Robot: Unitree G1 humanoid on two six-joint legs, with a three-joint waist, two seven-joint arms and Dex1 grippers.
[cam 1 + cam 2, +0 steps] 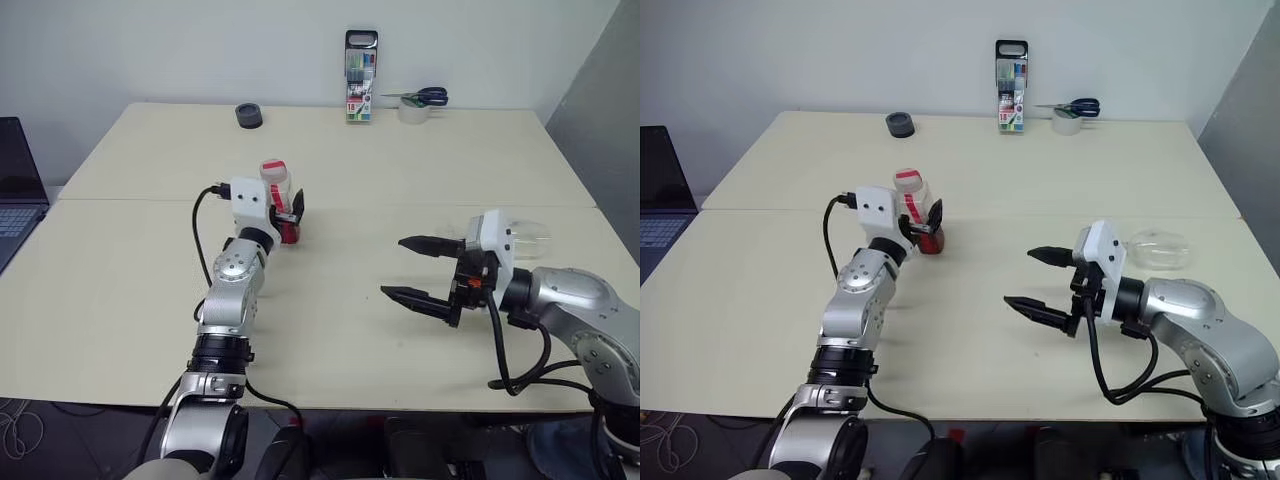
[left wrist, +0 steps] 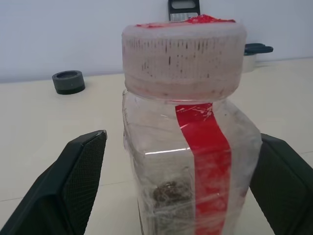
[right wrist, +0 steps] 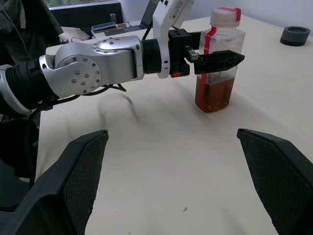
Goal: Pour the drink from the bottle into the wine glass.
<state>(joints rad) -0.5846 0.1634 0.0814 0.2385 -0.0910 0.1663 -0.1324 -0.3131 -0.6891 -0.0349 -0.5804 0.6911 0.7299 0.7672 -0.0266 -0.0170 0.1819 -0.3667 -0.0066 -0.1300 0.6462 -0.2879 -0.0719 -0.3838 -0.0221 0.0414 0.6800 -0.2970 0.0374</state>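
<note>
Left tool (image 1: 286,213): jaws stood wide, one finger on each side of the bottle (image 1: 279,203), not closed on it.
Bottle: stood upright on the tabletop (image 1: 400,170) between the left tool's fingers (image 2: 78,176), cap on.
Drink (image 3: 214,96): filled the lower part of the bottle.
Right tool (image 1: 418,270): jaws wide and empty, pointing across toward the left tool, well apart from it.
Wine glass (image 1: 1157,248): lay on its side on the tabletop just behind the right tool's wrist.
Far edge, beyond both tools: marker pack (image 1: 361,76), scissors (image 1: 420,96), a dark round cap (image 1: 249,116).
</note>
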